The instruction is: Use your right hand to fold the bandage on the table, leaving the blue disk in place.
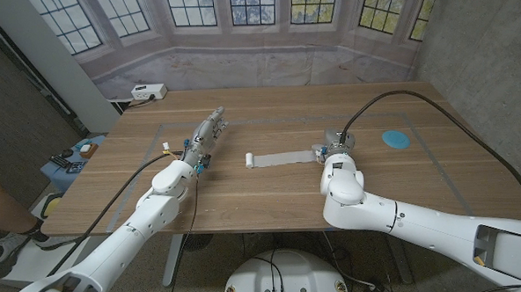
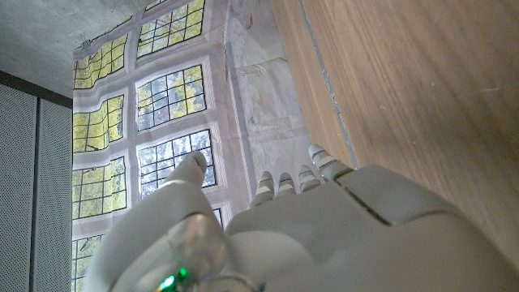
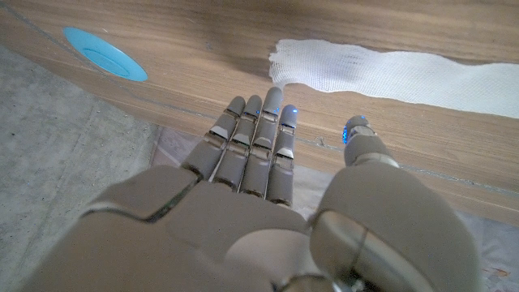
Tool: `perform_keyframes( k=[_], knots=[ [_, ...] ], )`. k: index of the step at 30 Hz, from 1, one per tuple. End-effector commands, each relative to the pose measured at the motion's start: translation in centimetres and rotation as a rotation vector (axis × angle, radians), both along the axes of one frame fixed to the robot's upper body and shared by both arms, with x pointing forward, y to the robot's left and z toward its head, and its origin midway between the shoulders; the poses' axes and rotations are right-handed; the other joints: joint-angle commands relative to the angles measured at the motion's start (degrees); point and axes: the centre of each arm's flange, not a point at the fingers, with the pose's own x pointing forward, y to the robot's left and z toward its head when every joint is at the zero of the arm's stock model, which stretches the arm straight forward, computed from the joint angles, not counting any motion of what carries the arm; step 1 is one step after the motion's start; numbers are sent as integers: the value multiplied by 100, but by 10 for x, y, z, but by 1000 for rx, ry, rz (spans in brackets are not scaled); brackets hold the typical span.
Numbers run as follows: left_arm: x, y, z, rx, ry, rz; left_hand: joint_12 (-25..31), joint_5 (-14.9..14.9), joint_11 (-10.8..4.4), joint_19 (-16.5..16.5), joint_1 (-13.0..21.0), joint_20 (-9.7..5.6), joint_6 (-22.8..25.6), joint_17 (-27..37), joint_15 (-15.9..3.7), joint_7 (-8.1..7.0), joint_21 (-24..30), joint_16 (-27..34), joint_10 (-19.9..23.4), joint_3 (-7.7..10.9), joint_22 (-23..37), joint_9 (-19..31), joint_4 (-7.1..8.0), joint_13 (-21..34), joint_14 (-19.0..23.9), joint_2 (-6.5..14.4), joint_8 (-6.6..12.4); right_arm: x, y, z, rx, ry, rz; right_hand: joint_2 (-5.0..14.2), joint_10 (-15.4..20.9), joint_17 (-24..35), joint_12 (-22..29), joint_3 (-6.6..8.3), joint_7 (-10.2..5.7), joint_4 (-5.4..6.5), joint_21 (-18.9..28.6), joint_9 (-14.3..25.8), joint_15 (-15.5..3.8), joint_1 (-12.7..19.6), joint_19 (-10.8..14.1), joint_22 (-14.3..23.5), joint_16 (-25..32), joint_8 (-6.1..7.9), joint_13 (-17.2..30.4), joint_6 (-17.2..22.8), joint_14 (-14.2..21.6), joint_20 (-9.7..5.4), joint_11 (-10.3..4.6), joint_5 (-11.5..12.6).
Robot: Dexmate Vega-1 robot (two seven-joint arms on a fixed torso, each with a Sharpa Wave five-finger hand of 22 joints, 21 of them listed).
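Two robot hands over a wooden counter: right robot hand released, fingers straight and together, just at the right end of the white bandage lying unrolled mid-counter. Blue disk further right, apart from both; left robot hand extended on the left, grasping nothing.

No legible txt anywhere.

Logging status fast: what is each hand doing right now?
Left hand: open, holding nothing.
Right hand: open, fingers just short of the white gauze bandage strip.
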Motion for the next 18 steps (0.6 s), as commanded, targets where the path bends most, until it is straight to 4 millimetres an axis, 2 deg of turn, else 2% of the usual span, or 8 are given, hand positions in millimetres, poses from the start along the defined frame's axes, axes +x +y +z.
perform_keyframes(
  k=[1,6,9,18],
  knots=[
    [3,-1,-1,0,6,-4,5,18,26,5,47,3,54,11,49,15,-11,-14,13,16,4,28,-18,16,-22,22,22,6,2,-5,6,2,-10,-18,48,11,51,-23,1,-14,28,10,-269,83,70,25,33,-4,36,85,69,-3,-3,35],
    [3,-1,-1,2,5,-7,4,18,33,5,46,-1,74,11,45,12,-11,-14,13,16,5,28,-23,16,-24,24,26,7,2,-6,8,-6,-14,-14,104,20,83,-33,-10,-9,22,12,-300,131,76,26,47,-11,56,136,125,-3,-36,36],
    [3,-2,-1,2,2,-9,4,18,29,4,46,0,80,11,50,11,-11,-13,14,17,5,29,-26,17,-23,26,26,7,2,-7,10,-6,-15,-12,170,28,119,-47,-6,-1,18,13,-302,166,85,26,48,-27,75,155,142,-13,-188,38],
    [1,-4,-2,-2,-2,-11,5,19,36,1,46,3,109,12,48,7,-11,-14,18,20,5,29,-35,17,-26,32,30,9,1,-11,11,-17,-24,-11,192,35,137,-60,-32,4,20,14,-326,199,107,27,57,-24,93,220,179,-24,-230,40]
  ],
)
